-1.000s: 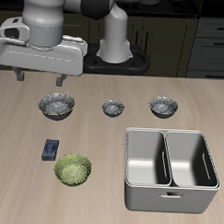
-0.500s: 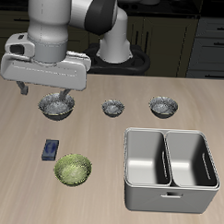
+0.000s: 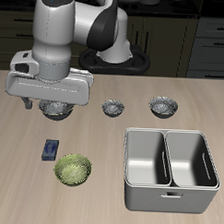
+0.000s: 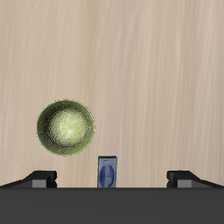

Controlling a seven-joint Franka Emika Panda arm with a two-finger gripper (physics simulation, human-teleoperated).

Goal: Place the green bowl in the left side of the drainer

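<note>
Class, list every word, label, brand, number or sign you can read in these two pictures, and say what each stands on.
No readable text in either view.
Small blue box beside the green bowl: a dark blue oval mark on its top, too small and blurred to read.
Grey bowls, drainer: patterns only, no lettering.

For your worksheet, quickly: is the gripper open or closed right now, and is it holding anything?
Gripper: open, fingers spread wide, holding nothing; the green bowl lies untouched on the table.
</note>
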